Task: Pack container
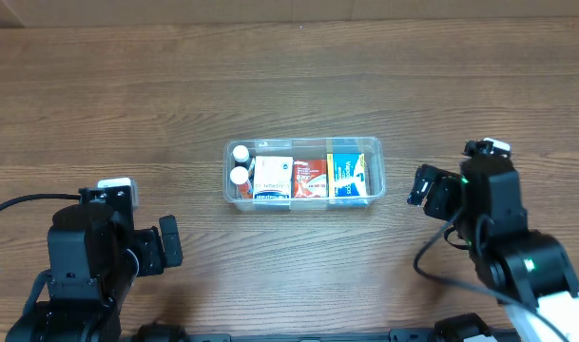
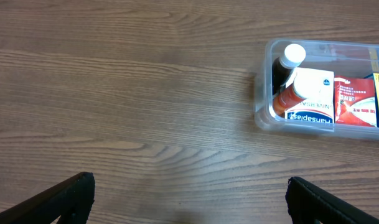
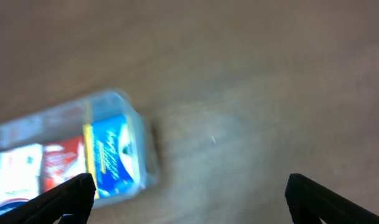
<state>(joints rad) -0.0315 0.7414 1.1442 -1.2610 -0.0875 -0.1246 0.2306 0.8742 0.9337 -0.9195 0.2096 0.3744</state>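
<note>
Dark fingers (image 2: 63,200) of the left end effector (image 2: 189,200) sit closest to us in its wrist view, spread wide at the lower corners of the frame with only wood grain between them. We see the right end effector (image 3: 189,200) just as wide in its own view, though that picture is blurred.

From overhead, the wooden surface (image 1: 127,85) fills the frame. The left arm (image 1: 85,261) sits at the near left and the right arm (image 1: 517,252) at the near right. Both are well apart from the container (image 1: 270,142), which lies on the surface about midway between them, long side running left to right.

Inside it we count three boxes side by side: a white box (image 1: 273,178) left of centre, a red box (image 1: 309,178) touching it, and a blue and yellow box (image 1: 347,176) at the right end. At the left end are two small bottles (image 1: 241,152) with white caps, one behind the other. In the left wrist view, the nearer one looks orange and tilted against the white box.
</note>
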